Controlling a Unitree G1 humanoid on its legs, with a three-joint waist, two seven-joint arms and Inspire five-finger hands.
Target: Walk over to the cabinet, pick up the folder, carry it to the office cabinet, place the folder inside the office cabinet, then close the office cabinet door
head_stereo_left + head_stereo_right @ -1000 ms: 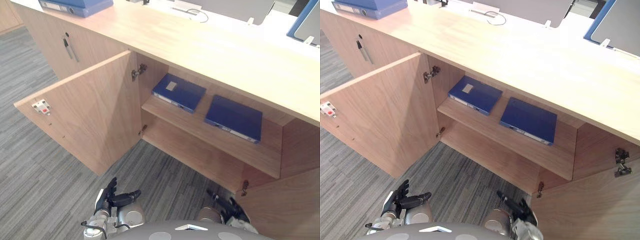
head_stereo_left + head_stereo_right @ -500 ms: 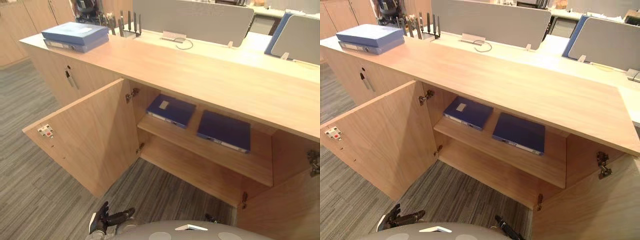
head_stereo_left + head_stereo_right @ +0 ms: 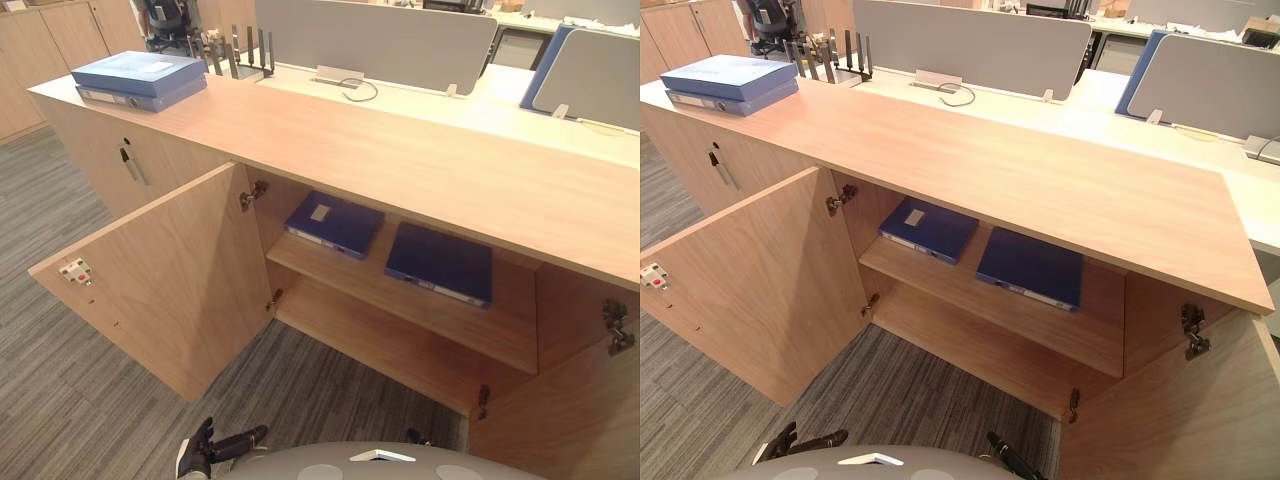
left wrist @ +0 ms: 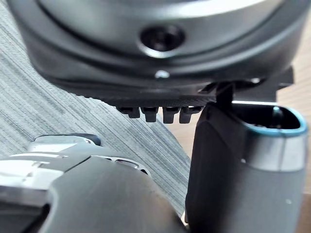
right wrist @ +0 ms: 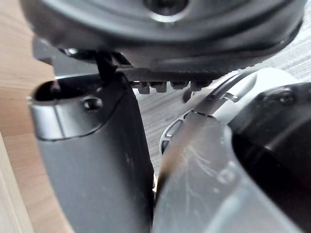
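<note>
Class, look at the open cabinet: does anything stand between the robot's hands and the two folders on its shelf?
Nothing visible does. The left door and right door stand open; the left folder and right folder lie flat on the shelf. Left hand and right hand hang low over the carpet.

The left hand (image 3: 214,445) is seen as black, with a white part at its side, a ribbed edge and a small screw (image 4: 162,74). The right hand (image 5: 92,165) is shown dark grey and smooth.
</note>
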